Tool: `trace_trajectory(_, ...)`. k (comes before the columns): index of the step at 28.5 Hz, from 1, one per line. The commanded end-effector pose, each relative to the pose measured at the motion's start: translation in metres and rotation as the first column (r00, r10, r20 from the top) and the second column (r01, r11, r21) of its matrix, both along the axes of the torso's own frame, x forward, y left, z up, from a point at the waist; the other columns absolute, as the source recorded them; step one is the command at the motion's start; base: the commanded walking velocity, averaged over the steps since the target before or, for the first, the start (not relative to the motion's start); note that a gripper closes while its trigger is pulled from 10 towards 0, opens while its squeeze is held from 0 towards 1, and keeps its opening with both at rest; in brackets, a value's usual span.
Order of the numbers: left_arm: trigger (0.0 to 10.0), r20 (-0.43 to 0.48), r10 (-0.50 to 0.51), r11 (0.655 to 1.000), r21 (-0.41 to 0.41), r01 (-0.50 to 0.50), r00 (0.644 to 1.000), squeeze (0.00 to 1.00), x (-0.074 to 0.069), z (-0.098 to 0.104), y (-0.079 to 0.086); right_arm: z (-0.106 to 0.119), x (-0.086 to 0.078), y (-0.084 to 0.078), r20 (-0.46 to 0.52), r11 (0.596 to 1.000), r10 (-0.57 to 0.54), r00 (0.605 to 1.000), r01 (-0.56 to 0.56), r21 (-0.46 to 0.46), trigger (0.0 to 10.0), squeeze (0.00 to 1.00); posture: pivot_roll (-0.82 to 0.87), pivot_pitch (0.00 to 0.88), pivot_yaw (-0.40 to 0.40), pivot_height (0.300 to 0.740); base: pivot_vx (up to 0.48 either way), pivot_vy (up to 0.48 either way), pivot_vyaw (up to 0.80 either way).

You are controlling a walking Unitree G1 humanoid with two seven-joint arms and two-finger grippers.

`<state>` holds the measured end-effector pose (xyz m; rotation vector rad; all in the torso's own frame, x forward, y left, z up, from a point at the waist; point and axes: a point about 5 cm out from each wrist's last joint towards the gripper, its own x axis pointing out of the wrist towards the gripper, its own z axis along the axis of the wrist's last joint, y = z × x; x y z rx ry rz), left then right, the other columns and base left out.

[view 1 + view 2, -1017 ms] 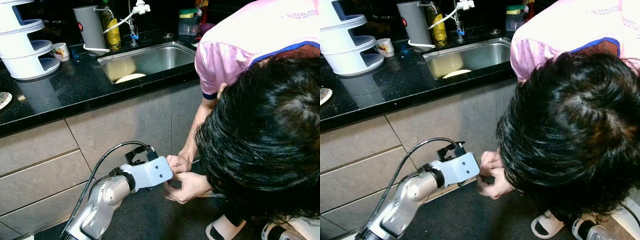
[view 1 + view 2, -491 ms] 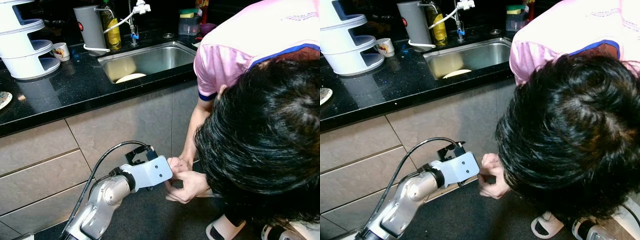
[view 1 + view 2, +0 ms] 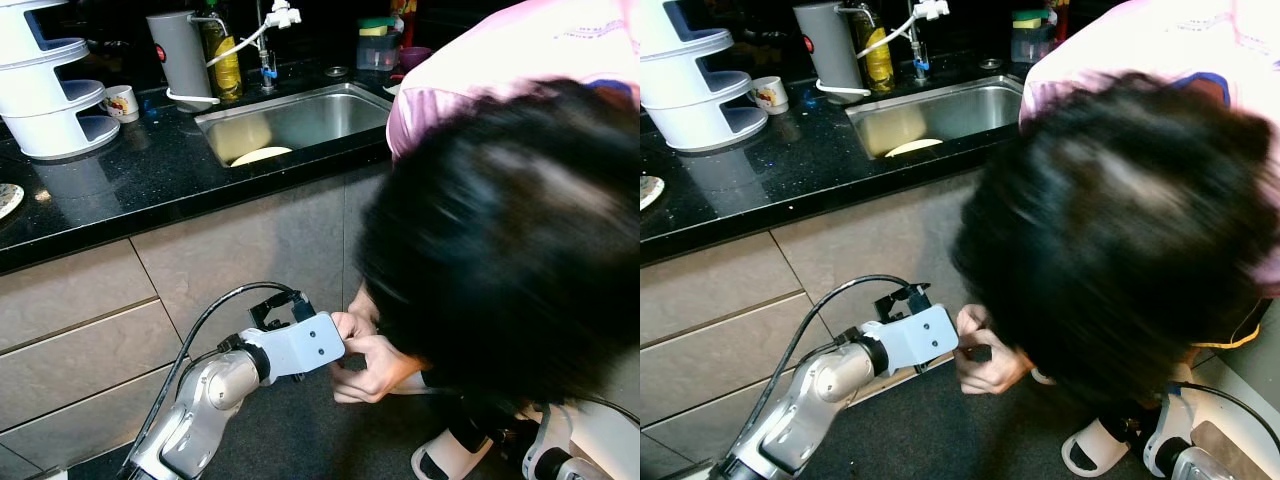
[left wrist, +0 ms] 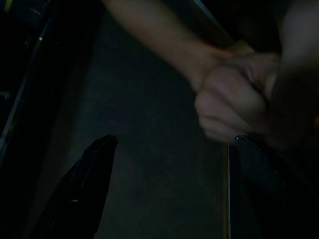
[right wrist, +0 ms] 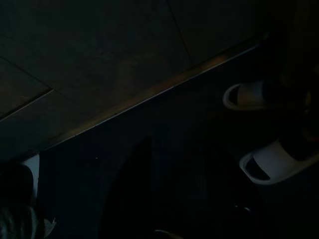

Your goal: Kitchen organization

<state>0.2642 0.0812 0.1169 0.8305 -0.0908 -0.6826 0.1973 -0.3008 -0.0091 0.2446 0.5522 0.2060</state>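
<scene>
My left arm reaches low in front of the grey cabinet doors, its white wrist plate level with the lower drawer. A person bends over it, and the person's two hands are on the gripper's end. In the left wrist view my left gripper is open, its black fingers far apart, with the person's fist against the far finger. On the black counter stand a white tiered rack, a small mug, a grey jug and an oil bottle. A pale plate lies in the steel sink.
The person's head and pink shirt block the right half of the eye views. White slippers stand on the dark floor near my right arm, which hangs low. Drawer fronts lie to the left.
The person's head has swung up and to the left, blurred, now covering more of the shirt. The hands stay at my left gripper, and the left arm has barely shifted.
</scene>
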Motion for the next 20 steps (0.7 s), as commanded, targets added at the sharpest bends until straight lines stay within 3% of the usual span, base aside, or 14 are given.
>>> trace_trajectory(1, 10.0, 0.005, 0.013, 1.0, 0.025, -0.013, 1.0, 0.0, 0.0037, 0.0017, 0.0057, -0.0006, 0.0025, 0.0044, 0.0, 1.0, 0.007, 1.0, -0.007, 0.009, 10.0, 0.0, -0.04, 0.0, 0.036, 0.74, 0.0, 0.0, 0.0)
trace_trajectory(20, 10.0, 0.003, 0.013, 1.0, 0.028, -0.014, 1.0, 0.0, 0.0046, 0.0008, 0.0061, -0.0008, 0.0034, 0.0058, 0.001, 1.0, 0.008, 1.0, -0.008, 0.007, 10.0, 0.0, -0.05, 0.0, 0.032, 0.74, 0.0, 0.0, 0.0)
